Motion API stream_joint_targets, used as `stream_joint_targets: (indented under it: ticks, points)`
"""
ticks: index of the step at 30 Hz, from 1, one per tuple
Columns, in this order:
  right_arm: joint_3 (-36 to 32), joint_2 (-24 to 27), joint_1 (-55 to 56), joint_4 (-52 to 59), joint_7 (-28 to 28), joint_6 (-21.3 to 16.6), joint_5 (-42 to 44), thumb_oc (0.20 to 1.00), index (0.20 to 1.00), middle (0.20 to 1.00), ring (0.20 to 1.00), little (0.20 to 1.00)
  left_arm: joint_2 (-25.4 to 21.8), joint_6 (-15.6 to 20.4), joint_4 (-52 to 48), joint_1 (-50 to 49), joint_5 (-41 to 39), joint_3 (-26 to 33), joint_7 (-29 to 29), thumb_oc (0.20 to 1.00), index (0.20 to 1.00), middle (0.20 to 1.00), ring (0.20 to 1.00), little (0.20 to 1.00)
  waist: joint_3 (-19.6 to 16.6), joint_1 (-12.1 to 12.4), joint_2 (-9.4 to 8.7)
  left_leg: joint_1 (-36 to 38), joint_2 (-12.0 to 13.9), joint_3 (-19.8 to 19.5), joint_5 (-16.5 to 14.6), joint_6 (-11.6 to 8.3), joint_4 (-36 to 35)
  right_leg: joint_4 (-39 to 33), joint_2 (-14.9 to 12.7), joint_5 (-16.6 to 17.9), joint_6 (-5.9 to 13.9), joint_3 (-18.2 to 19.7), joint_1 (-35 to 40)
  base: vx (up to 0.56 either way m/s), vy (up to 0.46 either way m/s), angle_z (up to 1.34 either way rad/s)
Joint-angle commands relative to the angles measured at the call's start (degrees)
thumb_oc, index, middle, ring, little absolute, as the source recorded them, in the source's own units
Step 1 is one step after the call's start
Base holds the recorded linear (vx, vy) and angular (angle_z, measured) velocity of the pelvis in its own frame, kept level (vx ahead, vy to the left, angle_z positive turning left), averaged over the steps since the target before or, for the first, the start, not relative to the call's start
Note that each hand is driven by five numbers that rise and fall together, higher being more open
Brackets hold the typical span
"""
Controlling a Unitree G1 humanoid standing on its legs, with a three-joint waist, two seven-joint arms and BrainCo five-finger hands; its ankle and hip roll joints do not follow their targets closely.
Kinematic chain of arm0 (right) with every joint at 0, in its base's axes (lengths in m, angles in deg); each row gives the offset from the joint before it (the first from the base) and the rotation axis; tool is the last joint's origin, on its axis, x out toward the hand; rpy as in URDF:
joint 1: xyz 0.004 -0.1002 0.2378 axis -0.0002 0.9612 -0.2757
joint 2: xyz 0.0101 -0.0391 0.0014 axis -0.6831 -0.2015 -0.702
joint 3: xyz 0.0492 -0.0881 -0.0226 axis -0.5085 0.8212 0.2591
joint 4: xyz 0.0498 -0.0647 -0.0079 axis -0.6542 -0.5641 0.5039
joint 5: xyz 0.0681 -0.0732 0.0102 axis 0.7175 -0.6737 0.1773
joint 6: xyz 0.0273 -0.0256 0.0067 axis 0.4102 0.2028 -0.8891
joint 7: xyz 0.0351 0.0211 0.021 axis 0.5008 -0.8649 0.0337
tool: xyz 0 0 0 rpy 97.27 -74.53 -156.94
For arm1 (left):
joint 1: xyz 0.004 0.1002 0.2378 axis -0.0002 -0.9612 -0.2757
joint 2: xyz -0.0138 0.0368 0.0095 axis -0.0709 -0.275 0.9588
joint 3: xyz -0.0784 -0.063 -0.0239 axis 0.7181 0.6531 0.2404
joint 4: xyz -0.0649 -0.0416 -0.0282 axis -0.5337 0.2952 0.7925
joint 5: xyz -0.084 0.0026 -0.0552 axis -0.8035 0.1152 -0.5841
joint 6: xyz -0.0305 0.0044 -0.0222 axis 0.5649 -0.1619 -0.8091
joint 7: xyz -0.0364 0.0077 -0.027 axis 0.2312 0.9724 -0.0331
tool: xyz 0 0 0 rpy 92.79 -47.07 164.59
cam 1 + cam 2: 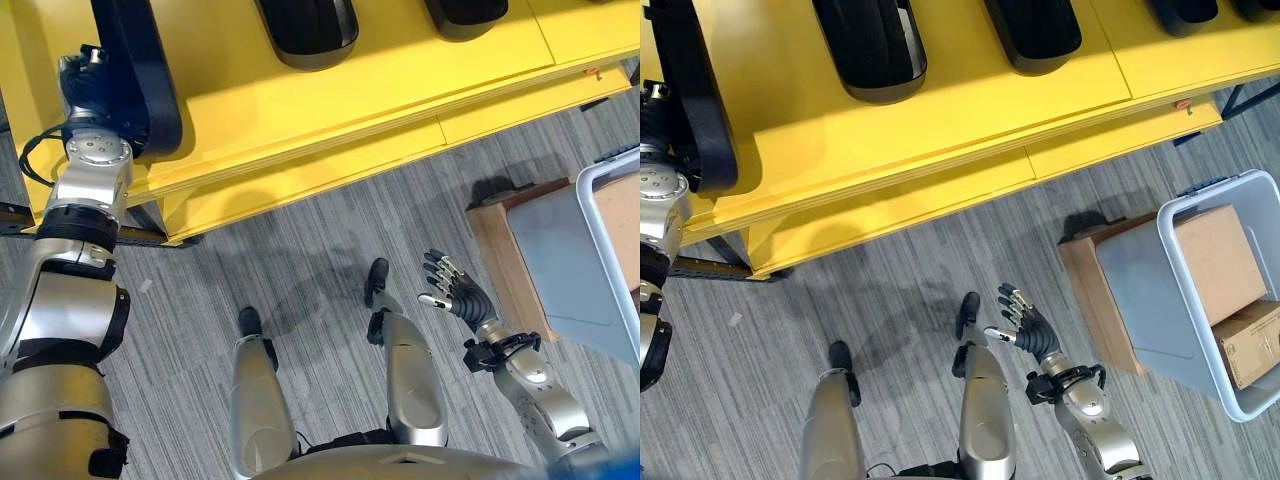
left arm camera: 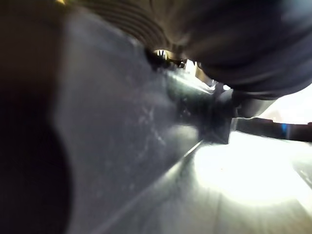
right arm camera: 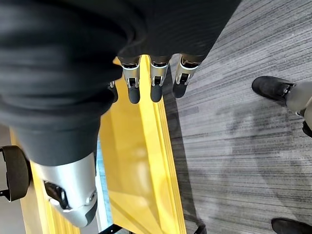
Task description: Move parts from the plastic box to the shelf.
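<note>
**Two hands apart: right free over floor, left up at shelf part**

Nearest, the right hand [image 1: 1025, 328] hangs low above the grey striped carpet [image 1: 890, 290], fingers spread and fairly straight, holding nothing. Its own wrist view shows the fingers [image 3: 155, 83] extended with dark tips, with the yellow shelf edge [image 3: 141, 161] past them.

To the robot's right on the carpet sits a flat brown board [image 1: 1088, 290], and on it the pale plastic box [image 1: 1200, 205] with a light rim. Inside are two cardboard cartons: a bigger one [image 1: 1225, 258] and a smaller one [image 1: 1252, 345] just beside it, near the box's closer end.

Farther out, the yellow shelf [image 1: 330, 100] runs across the views. On the robot's left the left arm reaches up to it; the left hand [image 1: 88, 85] under its dark cover is against a long black part [image 1: 140, 70] that lies at the shelf's left end. Fingers hidden behind the part, so cannot tell if they grip it. The left wrist view shows a dark surface [image 2: 136, 146] very close, nothing clear.

Farthest, more black parts lie on the shelf top: one [image 1: 875, 45], next to it another [image 1: 1035, 30], a third [image 1: 1185, 12] near the far right edge.
</note>
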Motion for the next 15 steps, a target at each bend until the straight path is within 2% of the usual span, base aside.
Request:
stream_joint_targets:
  ticks: [1, 7, 15]
  points:
    - [-1.7, 3.3, 1.4, 2.2, 0.1, -2.1, 1.9, 1.0, 1.0, 1.0, 1.0, 1.0, -1.5, 3.1, 1.3, 2.2, -1.8, 4.4, 1.8, 0.2, 0.2, 0.2, 0.2, 0.2, -2.3, 0.6, 0.77, 1.3, -0.8, 3.8, 2.7, 2.71, -5.1, 8.2, -4.4, -8.3, 7.1, 1.1, 4.2, 0.01, 0.008, -0.06]
    - [-1.8, 3.4, 2.1, 2.0, 0.2, -2.0, 2.0, 1.0, 1.0, 1.0, 1.0, 1.0, -1.6, 4.0, 0.9, 1.5, -5.1, 6.8, 3.0, 0.2, 0.2, 0.2, 0.2, 0.2, -2.6, 0.9, 0.99, -0.2, -1.1, 3.8, 2.0, 2.89, -3.9, 8.0, -4.5, -8.3, 6.96, 1.2, 3.7, 0.0, 0.0, 0.0]
    - [-1.9, 3.8, 2.0, 1.7, 0.1, -2.0, 2.3, 1.0, 1.0, 1.0, 1.0, 1.0, -2.9, 3.8, 1.9, 3.0, -5.4, 6.3, 3.0, 0.2, 0.2, 0.2, 0.2, 0.2, -2.9, 1.0, 1.22, -0.7, -1.3, 4.0, 1.6, 3.12, -3.4, 7.8, -4.6, -8.1, 6.95, 1.5, 3.6, 0.0, 0.0, 0.0]
